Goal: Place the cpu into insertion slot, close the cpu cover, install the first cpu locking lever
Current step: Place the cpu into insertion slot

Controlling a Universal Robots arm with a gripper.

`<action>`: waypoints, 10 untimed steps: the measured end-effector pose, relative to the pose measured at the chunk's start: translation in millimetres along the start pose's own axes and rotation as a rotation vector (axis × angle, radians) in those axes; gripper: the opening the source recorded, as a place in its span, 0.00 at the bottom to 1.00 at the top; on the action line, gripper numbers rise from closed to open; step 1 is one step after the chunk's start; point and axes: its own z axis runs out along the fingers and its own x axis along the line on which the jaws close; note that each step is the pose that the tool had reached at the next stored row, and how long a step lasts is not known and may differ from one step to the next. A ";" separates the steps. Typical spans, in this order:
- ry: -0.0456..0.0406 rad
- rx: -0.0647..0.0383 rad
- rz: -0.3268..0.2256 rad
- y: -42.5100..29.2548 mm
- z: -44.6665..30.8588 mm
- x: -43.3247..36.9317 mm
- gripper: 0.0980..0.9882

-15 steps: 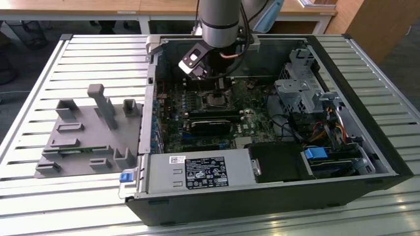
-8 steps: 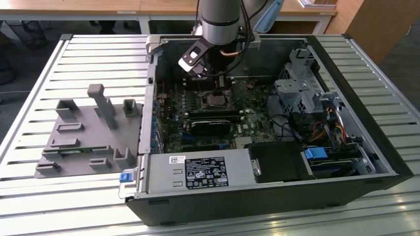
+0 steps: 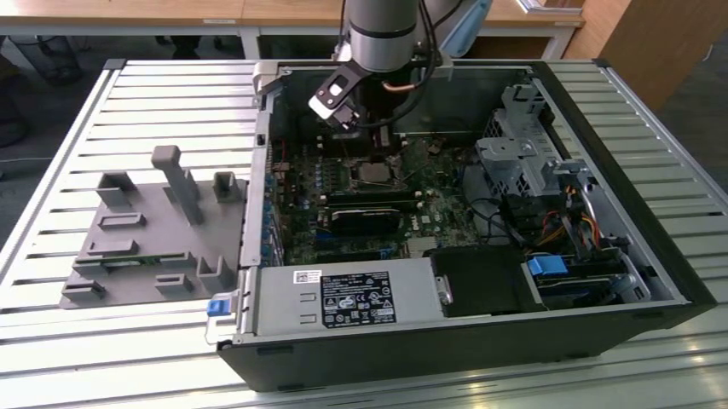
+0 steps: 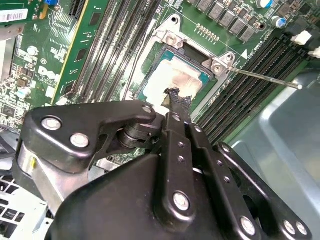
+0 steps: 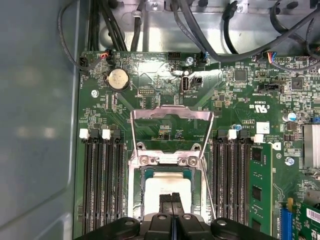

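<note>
The cpu [image 5: 167, 186], a square chip with a pale top, lies flat inside the insertion slot [image 5: 135, 185] on the green board; it also shows as the cpu [image 4: 170, 77] in the second wrist view. The cpu cover [image 5: 170, 111], a thin silver frame, stands open, swung back away from the socket. A thin locking lever [image 4: 265, 78] sticks out, raised, from the socket's corner. My gripper [image 5: 171, 199] is shut with nothing between its fingers, its tips over the chip's near edge. In the exterior view the gripper [image 3: 384, 143] hangs inside the case just above the socket [image 3: 372, 175].
Long black memory slots [image 5: 102, 180] flank the socket on both sides. A coin battery [image 5: 118, 79] and black cables [image 5: 200, 30] lie beyond the cover. The case wall [image 5: 35, 125] rises close by. A grey fixture [image 3: 148, 230] sits on the slatted table outside the case.
</note>
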 end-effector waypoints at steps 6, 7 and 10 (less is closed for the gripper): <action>0.0000 0.000 0.000 0.5 -8.6 0.0 0.01; 0.0001 0.000 0.000 0.7 -10.5 0.0 0.01; 0.0000 0.000 0.000 1.1 -17.5 0.1 0.01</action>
